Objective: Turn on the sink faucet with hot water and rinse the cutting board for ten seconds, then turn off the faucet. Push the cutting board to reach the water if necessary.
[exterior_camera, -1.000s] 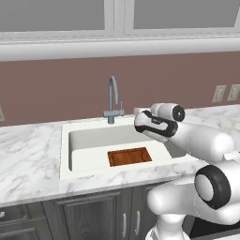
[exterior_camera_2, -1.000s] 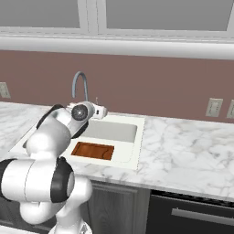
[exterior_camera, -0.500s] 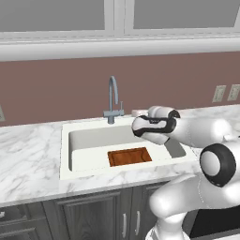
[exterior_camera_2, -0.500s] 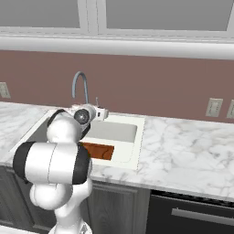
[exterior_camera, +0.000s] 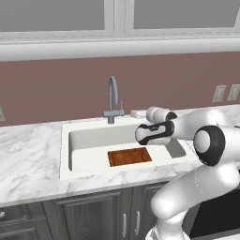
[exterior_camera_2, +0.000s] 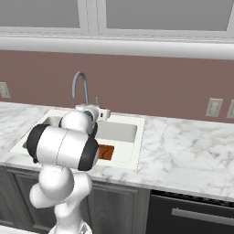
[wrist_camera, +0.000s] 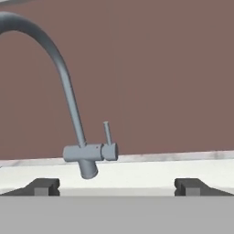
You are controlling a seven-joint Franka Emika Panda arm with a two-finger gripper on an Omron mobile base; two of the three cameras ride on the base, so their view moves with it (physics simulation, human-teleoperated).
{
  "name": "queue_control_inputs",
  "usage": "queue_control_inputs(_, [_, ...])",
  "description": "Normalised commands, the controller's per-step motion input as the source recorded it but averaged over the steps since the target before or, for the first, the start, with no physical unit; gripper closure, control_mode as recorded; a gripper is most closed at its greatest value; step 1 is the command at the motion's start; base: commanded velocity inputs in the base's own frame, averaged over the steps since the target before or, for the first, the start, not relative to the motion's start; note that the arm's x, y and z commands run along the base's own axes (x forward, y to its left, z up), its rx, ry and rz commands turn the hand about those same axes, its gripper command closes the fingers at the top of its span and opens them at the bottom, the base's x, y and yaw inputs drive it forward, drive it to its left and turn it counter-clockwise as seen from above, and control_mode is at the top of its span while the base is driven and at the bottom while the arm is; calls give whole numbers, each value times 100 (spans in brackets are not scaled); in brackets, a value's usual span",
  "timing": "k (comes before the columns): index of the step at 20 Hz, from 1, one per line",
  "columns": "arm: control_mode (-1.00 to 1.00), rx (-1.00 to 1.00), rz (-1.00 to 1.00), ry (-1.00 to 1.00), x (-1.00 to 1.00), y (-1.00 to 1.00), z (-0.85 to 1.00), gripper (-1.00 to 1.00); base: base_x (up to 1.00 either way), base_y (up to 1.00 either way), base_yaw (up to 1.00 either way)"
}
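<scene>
— While the two-finger gripper [wrist_camera: 117,186] is held with its jaws spread wide and nothing between them, how much open room is seen around it?

— Clear air is seen between the dark fingertips [wrist_camera: 43,186] and the tall slim grey-metal gooseneck faucet [wrist_camera: 75,123], which stands straight ahead of the gripper and well apart from it. Only the thick white rim of the wide rectangular white sink [exterior_camera: 65,157] lies between the two. Behind the faucet, a plain reddish-brown wall [wrist_camera: 173,73] closes the space off.

— How is the faucet shaped and turned?

— A short cross-piece is seen at its base, from which a thin lever [wrist_camera: 107,132] rises nearly upright on the right in the hand view. The neck climbs with a slight lean and arches over to the left in that view. No stream can be made out under the spout.

— And the small flat reddish-brown wooden cutting board [exterior_camera: 130,156]?

— It is seen lying flat on the basin floor, below the gripper and against the near wall. Its long axis runs along that wall, across the gripper's line of approach. White-grey marble counter [exterior_camera: 28,164] borders the sink all round.
</scene>
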Motion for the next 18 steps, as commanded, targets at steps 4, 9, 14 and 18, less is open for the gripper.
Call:
queue_control_inputs(4, [-100,0,0,-1,24,7,-1,-100,0,0,0])
queue_control_inputs(9, [-100,0,0,-1,18,15,0,-100,0,0,0])
queue_control_inputs(14, [-100,0,-2,0,9,24,0,-100,0,0,0])
queue_control_inputs(18, [-100,0,-1,0,5,19,0,-100,0,0,0])
